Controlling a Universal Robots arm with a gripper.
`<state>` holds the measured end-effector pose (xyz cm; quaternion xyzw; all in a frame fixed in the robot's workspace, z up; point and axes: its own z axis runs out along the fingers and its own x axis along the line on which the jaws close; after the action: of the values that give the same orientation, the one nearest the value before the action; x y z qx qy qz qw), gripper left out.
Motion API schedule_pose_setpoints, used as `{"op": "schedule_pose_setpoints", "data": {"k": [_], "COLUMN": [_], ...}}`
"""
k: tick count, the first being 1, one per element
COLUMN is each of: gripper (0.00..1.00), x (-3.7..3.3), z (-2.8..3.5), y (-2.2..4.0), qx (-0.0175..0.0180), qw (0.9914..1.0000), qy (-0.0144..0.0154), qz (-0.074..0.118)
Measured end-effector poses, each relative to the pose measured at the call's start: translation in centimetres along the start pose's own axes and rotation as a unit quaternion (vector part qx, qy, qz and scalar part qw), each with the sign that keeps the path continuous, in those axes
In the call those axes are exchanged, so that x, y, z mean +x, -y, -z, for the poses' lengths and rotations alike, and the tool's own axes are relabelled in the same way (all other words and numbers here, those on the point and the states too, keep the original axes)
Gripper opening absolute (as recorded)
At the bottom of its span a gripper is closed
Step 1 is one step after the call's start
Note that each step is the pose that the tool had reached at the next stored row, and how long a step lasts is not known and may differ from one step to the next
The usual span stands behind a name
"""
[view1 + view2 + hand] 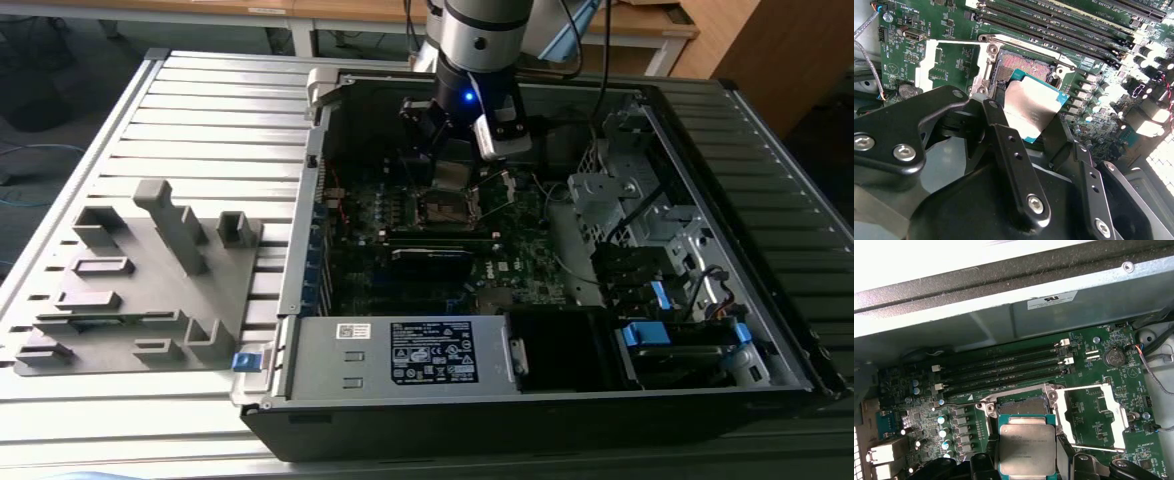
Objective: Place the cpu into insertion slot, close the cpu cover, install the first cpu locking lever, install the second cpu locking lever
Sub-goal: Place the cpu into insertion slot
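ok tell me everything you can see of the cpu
The cpu is a small flat square chip with a dull silver-grey metal top bearing faint print and a blue-green board edge around it. The gripper clamps it at two opposite edges, holding it just over the insertion slot, not yet seated.

Silver-grey arm (477, 35) with a blue light (469, 97), black jaws studded with silver hex screws (1035, 202).
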<state>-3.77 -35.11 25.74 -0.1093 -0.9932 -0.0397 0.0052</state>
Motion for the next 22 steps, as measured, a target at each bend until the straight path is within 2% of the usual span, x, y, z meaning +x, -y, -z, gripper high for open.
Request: {"op": "schedule_pose_setpoints", "data": {"k": [2,9,22], "gripper": [0.54,0.54,0.54], "x": [0.0,0.0,0.0], "z": [0.0,-0.01,-0.01], "y": [0.0,0.0,0.0], "qx": [-0.0001,-0.0006,-0.0006], "qw": [1.0,0.99955,0.99952], "qy": [0.0002,0.0023,0.0024], "qz": [-0.002,-0.03,-0.031]}}
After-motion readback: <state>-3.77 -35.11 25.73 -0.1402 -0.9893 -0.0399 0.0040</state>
